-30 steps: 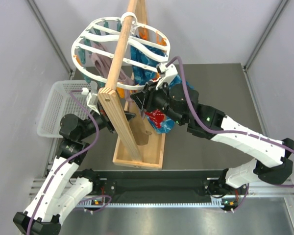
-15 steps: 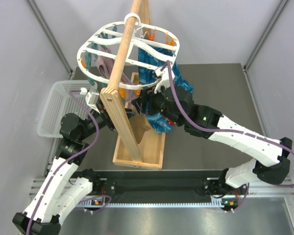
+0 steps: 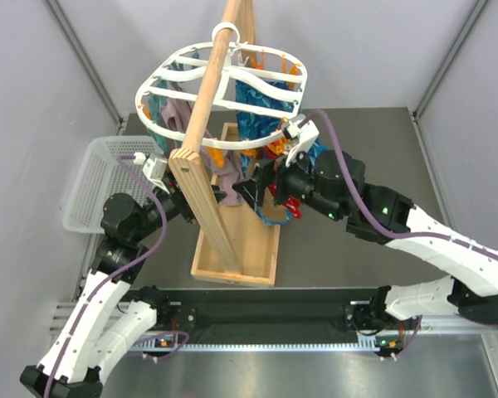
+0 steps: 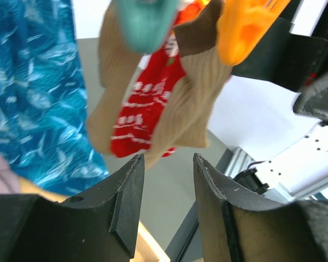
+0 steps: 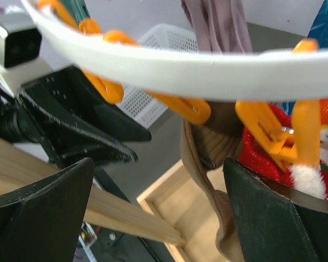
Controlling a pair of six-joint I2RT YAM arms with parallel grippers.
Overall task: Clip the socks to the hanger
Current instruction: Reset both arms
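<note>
- The left end effector (image 4: 168, 174) is held partly open with nothing between its jaws. It is pointed up at the tan sock (image 4: 194, 98) from just below, without touching it.
- The right end effector (image 5: 157, 174) is spread wide and empty. It is turned toward the same sock from the other side, under the rim of the hanger (image 5: 180, 71).
- The tan sock appears pinched at its top by a teal peg (image 4: 147, 22) and an orange peg (image 4: 246, 27). As it is carried by the pegs alone, the empty jaws are judged to suit a sock that needs no more support.
- A red sock (image 4: 139, 123) is hung against the tan one, at 3 o'clock of it in the right wrist view. A mauve sock (image 5: 218, 22) is hung at 12 o'clock there.
- A blue patterned fabric (image 4: 33, 98) is hung at 9 o'clock of the tan sock in the left wrist view.
- The hanger is hooked over the pole of the wooden stand (image 3: 201, 137), so the pegs dangle within reach from below.
- In the top view a mesh basket (image 3: 91, 186) is set on the bench (image 3: 373, 141) at 9 o'clock of the stand.
- Counted: two end effectors, one hanger, one stand and one basket.
- Three socks are counted, one tan, one red and one mauve. At least four orange pegs are counted in the right wrist view; the full number cannot be told.
</note>
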